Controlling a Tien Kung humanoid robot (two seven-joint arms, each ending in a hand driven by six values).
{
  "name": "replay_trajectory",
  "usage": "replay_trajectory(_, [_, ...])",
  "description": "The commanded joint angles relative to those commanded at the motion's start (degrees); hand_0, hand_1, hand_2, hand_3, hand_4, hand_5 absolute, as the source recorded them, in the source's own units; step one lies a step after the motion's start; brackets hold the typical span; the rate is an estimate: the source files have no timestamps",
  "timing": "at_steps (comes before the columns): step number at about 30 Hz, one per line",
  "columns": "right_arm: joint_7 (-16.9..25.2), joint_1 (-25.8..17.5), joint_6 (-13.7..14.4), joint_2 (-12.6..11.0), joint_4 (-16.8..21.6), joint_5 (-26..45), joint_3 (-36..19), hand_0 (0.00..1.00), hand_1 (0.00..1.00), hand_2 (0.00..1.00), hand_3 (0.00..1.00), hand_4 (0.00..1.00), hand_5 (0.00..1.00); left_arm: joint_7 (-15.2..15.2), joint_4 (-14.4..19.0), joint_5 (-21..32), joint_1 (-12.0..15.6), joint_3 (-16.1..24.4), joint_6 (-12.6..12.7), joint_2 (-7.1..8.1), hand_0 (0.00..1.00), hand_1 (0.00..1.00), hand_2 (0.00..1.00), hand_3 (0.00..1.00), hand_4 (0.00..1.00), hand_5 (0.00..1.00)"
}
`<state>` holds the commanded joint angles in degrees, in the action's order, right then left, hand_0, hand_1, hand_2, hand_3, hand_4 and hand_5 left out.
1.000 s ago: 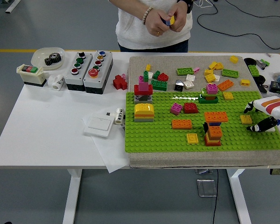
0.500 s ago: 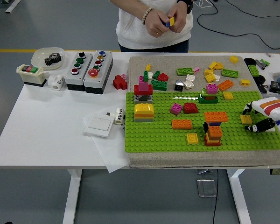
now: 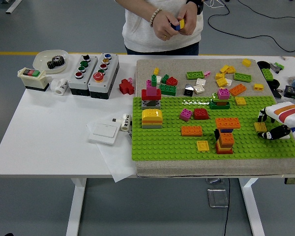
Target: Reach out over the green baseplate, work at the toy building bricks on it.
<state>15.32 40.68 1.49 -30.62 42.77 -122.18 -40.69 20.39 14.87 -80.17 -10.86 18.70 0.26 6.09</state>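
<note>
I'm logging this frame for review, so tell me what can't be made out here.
- Right hand, head view: its own fingers hide whether it touches the yellow brick below.
- Right arm: cut off by the right edge.
- Person's hands: cover most of a small brick.
- Left hand: out of view.

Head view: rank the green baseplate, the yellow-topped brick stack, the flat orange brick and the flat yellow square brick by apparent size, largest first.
1. green baseplate
2. yellow-topped brick stack
3. flat orange brick
4. flat yellow square brick

The stack and the orange brick look close in width; the stack's height decides it.
</note>
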Motion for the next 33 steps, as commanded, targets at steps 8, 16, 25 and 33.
replay_trajectory(8, [0.72, -0.1, 1.13, 0.06, -0.06, 0.55, 0.01, 0.33, 0.47, 0.568, 0.57, 0.738, 0.384, -0.06, 0.05, 0.09, -0.09, -0.13, -0.02, 0.0, 0.55, 0.635, 0.693, 0.612, 0.647, 0.725])
replay_trajectory(16, [1.48, 0.06, 1.88, -0.01, 0.09, 1.52, 0.03, 0.319, 0.455, 0.554, 0.557, 0.708, 0.391, -0.06, 0.04, 0.0, -0.13, -0.09, -0.11, -0.01, 0.551, 0.637, 0.693, 0.612, 0.648, 0.725])
replay_trajectory(25, [1.79, 0.16, 1.99, 0.04, -0.11, 1.85, -0.01, 0.309, 0.445, 0.546, 0.552, 0.698, 0.394, -0.09, 0.03, 0.05, -0.16, -0.12, -0.11, 0.01, 0.551, 0.634, 0.693, 0.612, 0.648, 0.725])
replay_trajectory(33, [2.16, 0.13, 2.7, -0.14, 0.42, 2.24, -0.65, 0.307, 0.441, 0.541, 0.546, 0.686, 0.393, -0.12, 0.05, 0.24, -0.2, -0.27, -0.06, 0.04, 0.55, 0.635, 0.693, 0.612, 0.648, 0.725])
